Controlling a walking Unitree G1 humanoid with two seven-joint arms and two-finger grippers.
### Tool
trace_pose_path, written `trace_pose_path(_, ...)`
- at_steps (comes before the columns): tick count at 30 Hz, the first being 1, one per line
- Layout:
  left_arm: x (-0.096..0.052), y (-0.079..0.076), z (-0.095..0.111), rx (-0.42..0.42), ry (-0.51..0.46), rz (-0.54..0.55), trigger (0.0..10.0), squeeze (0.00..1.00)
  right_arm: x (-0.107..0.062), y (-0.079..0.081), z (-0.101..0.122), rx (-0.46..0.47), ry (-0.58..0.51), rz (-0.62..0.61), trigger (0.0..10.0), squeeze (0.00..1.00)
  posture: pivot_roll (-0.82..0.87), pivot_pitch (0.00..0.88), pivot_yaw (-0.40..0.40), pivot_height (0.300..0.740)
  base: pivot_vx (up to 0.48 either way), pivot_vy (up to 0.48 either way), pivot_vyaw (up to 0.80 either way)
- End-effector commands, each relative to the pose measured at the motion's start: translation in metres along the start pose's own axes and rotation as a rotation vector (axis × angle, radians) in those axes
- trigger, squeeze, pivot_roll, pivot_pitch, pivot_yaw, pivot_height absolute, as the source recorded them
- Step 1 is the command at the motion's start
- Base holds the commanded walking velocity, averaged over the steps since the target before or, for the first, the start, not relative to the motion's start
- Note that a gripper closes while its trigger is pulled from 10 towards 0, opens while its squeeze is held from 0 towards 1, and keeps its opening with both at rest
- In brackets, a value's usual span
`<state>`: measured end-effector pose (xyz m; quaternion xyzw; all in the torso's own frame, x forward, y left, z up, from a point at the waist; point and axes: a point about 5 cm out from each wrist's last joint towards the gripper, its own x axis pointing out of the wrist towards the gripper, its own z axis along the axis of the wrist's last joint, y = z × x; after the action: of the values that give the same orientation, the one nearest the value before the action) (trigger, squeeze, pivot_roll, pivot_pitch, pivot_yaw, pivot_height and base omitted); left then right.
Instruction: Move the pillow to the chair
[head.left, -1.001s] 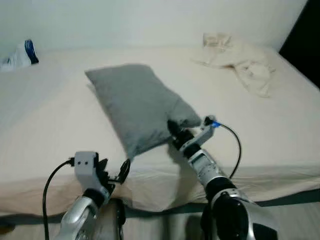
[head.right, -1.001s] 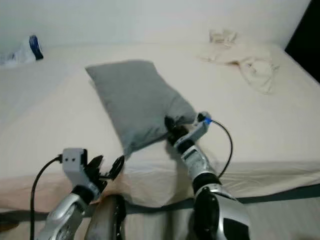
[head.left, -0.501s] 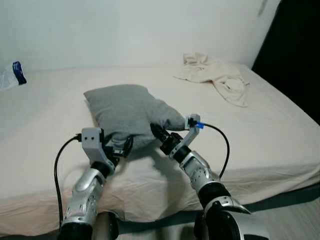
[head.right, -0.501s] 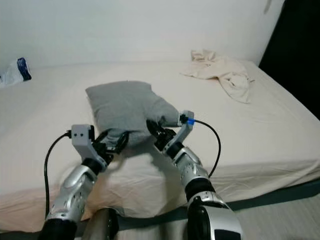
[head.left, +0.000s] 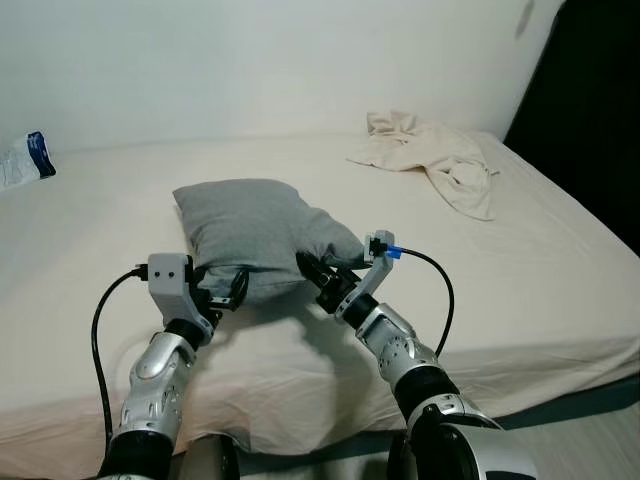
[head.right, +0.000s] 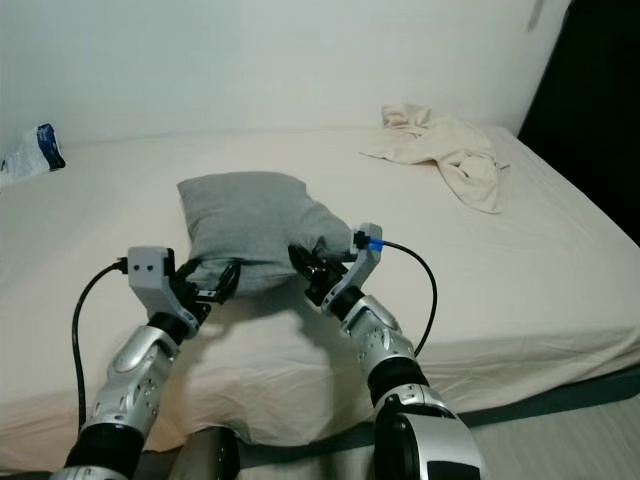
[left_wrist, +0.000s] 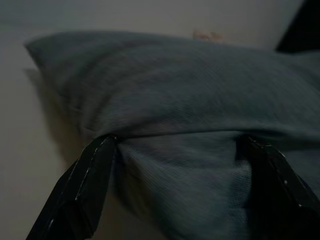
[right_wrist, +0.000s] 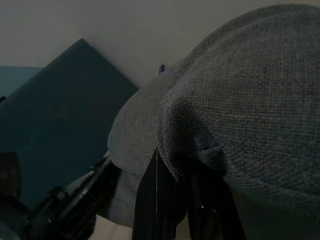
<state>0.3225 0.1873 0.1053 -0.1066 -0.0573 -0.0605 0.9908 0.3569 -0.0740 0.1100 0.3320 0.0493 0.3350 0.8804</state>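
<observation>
A grey pillow (head.left: 250, 230) lies on the cream bed (head.left: 520, 280), near its front edge. My right gripper (head.left: 314, 272) is shut on the pillow's near right corner; in the right wrist view its fingers (right_wrist: 152, 200) pinch the bunched fabric (right_wrist: 240, 115). My left gripper (head.left: 226, 290) is at the pillow's near left edge. In the left wrist view it stands open, its two black fingers (left_wrist: 85, 185) spread wide with the pillow's edge (left_wrist: 180, 125) bulging between them.
A crumpled cream cloth (head.left: 430, 160) lies at the bed's far right. A blue and white packet (head.left: 25, 160) rests at the far left by the wall. A dark headboard (head.left: 590, 120) stands to the right. The bed's front edge (head.left: 300, 410) is just before me.
The camera has shifted. My left gripper rose from below the bed's edge to the pillow's near left edge. My right gripper kept its hold and the pillow's near end bunched up.
</observation>
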Motion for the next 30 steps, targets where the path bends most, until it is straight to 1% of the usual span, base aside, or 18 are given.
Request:
trace_pose_path(1,-0.010,0.045,0.011,0.003,-0.041,0.220,10.0,0.00,-0.004,-0.009,0.018,-0.039,-0.057,-0.057,10.0,0.00,0.15,0.000,-0.048,0.597,0.000,0.000,0.00)
trace_pose_path(5,-0.010,0.048,0.010,-0.013,-0.044,0.244,10.0,0.00,-0.006,-0.014,0.017,-0.048,-0.044,-0.101,10.0,0.00,0.16,0.000,-0.056,0.611,0.000,0.000,0.00)
trace_pose_path(9,-0.012,0.047,0.002,-0.025,-0.026,0.255,10.0,0.00,-0.009,-0.018,0.012,-0.074,-0.008,-0.145,10.0,0.00,0.17,0.000,-0.062,0.625,0.000,0.000,0.00)
trace_pose_path(12,-0.015,0.036,-0.014,-0.022,0.028,0.237,10.0,0.00,-0.013,-0.023,0.006,-0.077,0.014,-0.183,10.0,0.00,0.17,0.000,-0.068,0.645,0.000,0.000,0.00)
trace_pose_path(16,-0.018,0.023,-0.030,-0.023,0.079,0.209,10.0,0.00,-0.015,-0.024,0.003,-0.080,0.028,-0.193,10.0,0.00,0.17,0.000,-0.068,0.664,0.000,0.000,0.00)
trace_pose_path(17,-0.018,0.023,-0.030,-0.023,0.079,0.209,10.0,0.00,-0.015,-0.024,0.003,-0.080,0.028,-0.193,10.0,0.00,0.17,0.000,-0.068,0.664,0.000,0.000,0.00)
trace_pose_path(21,-0.022,0.015,-0.045,-0.038,0.138,0.208,10.0,0.00,-0.017,-0.026,0.003,-0.096,0.037,-0.204,10.0,0.00,0.16,0.000,-0.071,0.683,0.000,0.000,0.00)
trace_pose_path(24,-0.023,0.014,-0.049,-0.037,0.156,0.214,10.0,0.00,-0.017,-0.027,0.003,-0.100,0.040,-0.210,10.0,0.00,0.16,0.000,-0.072,0.693,0.000,0.000,0.00)
trace_pose_path(25,-0.026,0.019,-0.053,-0.033,0.183,0.245,10.0,0.00,-0.018,-0.028,0.003,-0.104,0.043,-0.213,10.0,0.00,0.16,0.000,-0.074,0.702,0.000,0.000,0.00)
trace_pose_path(28,-0.027,0.022,-0.055,-0.030,0.195,0.260,10.0,0.00,-0.018,-0.028,0.002,-0.105,0.044,-0.214,10.0,0.00,0.16,0.000,-0.074,0.707,0.000,0.000,0.00)
trace_pose_path(29,-0.030,0.026,-0.057,-0.025,0.211,0.280,10.0,0.00,-0.019,-0.029,0.002,-0.108,0.047,-0.216,10.0,0.00,0.16,0.000,-0.075,0.712,0.000,0.000,0.00)
trace_pose_path(30,-0.035,0.032,-0.062,-0.010,0.248,0.309,10.0,0.00,-0.021,-0.030,0.000,-0.111,0.055,-0.220,10.0,0.00,0.16,0.000,-0.076,0.722,0.000,0.000,0.00)
